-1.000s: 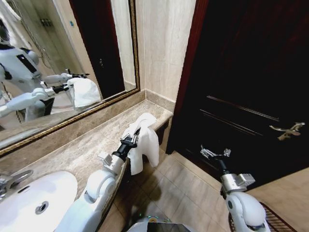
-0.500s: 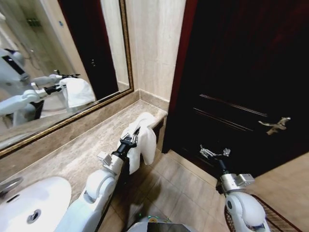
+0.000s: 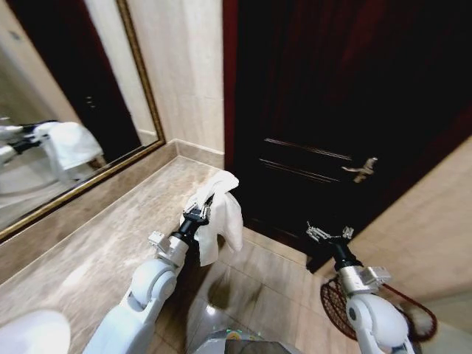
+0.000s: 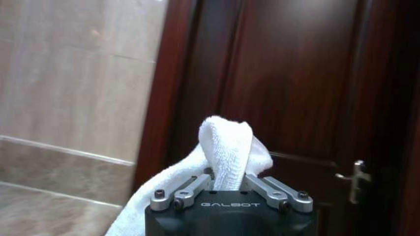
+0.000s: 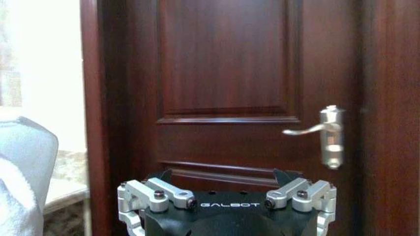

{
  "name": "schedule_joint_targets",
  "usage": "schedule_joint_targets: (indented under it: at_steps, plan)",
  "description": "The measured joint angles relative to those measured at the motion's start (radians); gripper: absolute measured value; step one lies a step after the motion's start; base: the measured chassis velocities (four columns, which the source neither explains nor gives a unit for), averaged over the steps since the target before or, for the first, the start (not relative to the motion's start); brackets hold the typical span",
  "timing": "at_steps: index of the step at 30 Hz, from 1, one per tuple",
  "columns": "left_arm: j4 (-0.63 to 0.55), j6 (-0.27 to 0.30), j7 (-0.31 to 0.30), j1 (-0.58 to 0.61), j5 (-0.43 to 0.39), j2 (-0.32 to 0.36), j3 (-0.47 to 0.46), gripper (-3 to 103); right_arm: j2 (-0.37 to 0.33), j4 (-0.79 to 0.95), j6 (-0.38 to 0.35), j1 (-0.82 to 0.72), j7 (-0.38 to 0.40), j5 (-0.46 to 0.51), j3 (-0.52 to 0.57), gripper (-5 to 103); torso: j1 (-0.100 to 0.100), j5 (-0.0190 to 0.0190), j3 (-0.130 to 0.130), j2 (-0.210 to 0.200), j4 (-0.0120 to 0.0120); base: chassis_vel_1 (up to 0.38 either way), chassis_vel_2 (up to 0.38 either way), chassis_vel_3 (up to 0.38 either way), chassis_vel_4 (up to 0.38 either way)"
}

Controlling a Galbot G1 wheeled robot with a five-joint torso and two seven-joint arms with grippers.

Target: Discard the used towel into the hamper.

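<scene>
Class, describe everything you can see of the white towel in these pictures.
The towel is white, soft terry cloth by its looped surface, plain and unpatterned. It is crumpled, not folded. The left end effector is shut on a bunched fold that stands up above its fingers; the rest drapes down below, hanging free. It hangs in the air past the end of the marble counter, over the tiled floor, before the dark wooden door. A reflection shows in the mirror.

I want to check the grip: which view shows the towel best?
The head view: the whole towel hangs from the left claw. The left wrist view shows its pinched fold close up; the right wrist view catches an edge.
</scene>
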Motion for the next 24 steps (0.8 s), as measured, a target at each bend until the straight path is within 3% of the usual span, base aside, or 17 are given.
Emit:
schedule_joint_targets:
  at_steps: [24]
  plan:
    - [-0.002, -0.016, 0.001, 0.007, 0.002, -0.008, -0.004, 9, 0.003, 0.015, 0.004, -0.012, 0.0, 0.001, 0.004, 100, 0.0, 0.0001, 0.0, 0.0, -0.0001, -0.104, -0.101, -0.105, -0.105]
